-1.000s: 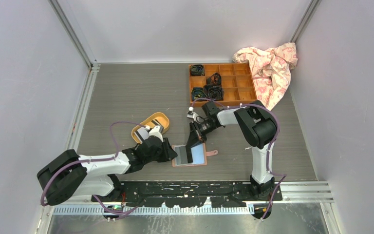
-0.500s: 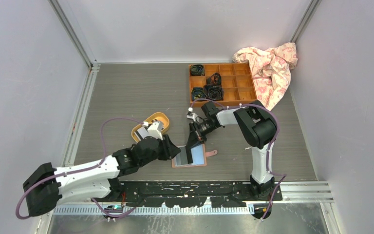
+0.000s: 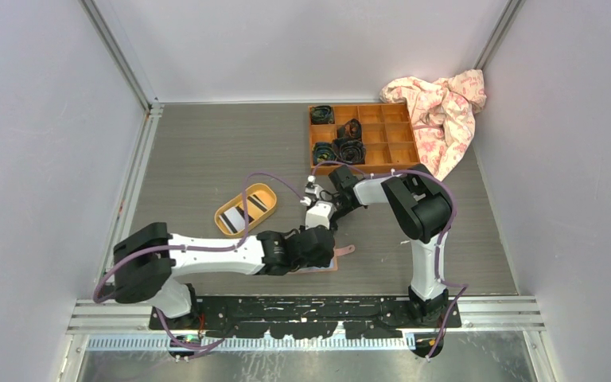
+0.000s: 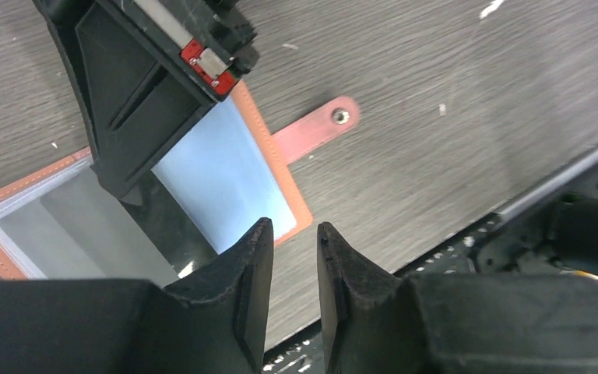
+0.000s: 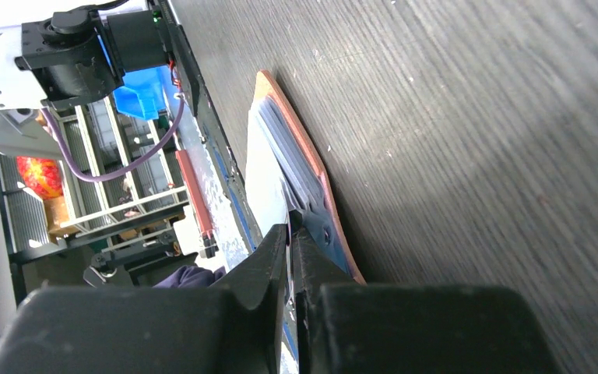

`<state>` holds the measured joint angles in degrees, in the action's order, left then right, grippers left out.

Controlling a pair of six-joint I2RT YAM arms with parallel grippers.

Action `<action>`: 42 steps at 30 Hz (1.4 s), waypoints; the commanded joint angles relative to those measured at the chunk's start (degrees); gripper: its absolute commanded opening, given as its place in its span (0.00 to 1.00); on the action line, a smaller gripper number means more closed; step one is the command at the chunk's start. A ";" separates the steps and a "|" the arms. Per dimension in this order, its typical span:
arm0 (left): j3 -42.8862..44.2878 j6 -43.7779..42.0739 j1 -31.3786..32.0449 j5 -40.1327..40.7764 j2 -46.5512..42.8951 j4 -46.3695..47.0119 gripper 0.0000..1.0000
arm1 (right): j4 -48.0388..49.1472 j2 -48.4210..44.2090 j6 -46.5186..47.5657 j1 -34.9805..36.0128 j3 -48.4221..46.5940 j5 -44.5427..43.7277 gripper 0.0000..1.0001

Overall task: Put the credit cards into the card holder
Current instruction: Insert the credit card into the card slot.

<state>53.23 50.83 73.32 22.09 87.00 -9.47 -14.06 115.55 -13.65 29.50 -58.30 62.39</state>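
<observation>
Status: early, no card loaded as far as I can see.

- credit cards (image 3: 244, 213): both visible ones, one white and one black-striped, sit in the yellow tray (image 3: 219, 215), well apart from the holder.
- card holder (image 4: 218, 167): lies open and flat on the counter (image 3: 207, 151) near the front edge, bluish pocket side up, snap tab (image 4: 319, 128) sticking out to the side. The pale panel on the other half could be a window pocket or a card, can't tell.
- right gripper (image 5: 290, 234): fingers squeezed together on a thin inner layer at the holder's edge, so it looks to be pinning it or lifting a pocket lip.
- left gripper (image 4: 292, 238): above the holder's near edge, fingers a narrow gap apart, nothing between them. It's empty.

Done: holder opened and held in place. Left: every card, so pick from the tray, line it up with a pocket slot, slide it in, repeat. Whether the holder should be snapped closed after, the task doesn't say.
</observation>
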 commanded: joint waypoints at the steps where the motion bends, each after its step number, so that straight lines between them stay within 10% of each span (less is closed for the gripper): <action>1: 3.24 0.78 0.15 2.80 3.28 -4.45 0.28 | 0.27 0.40 0.47 -0.21 -1.11 -1.90 0.12; 42: -0.82 1.69 -2.64 6.06 3.88 -5.06 0.32 | -4.45 -1.30 4.88 -0.16 -2.63 -1.75 0.37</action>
<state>52.88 52.49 71.11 24.95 94.32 -14.41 -17.08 115.79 -11.51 29.41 -59.46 61.93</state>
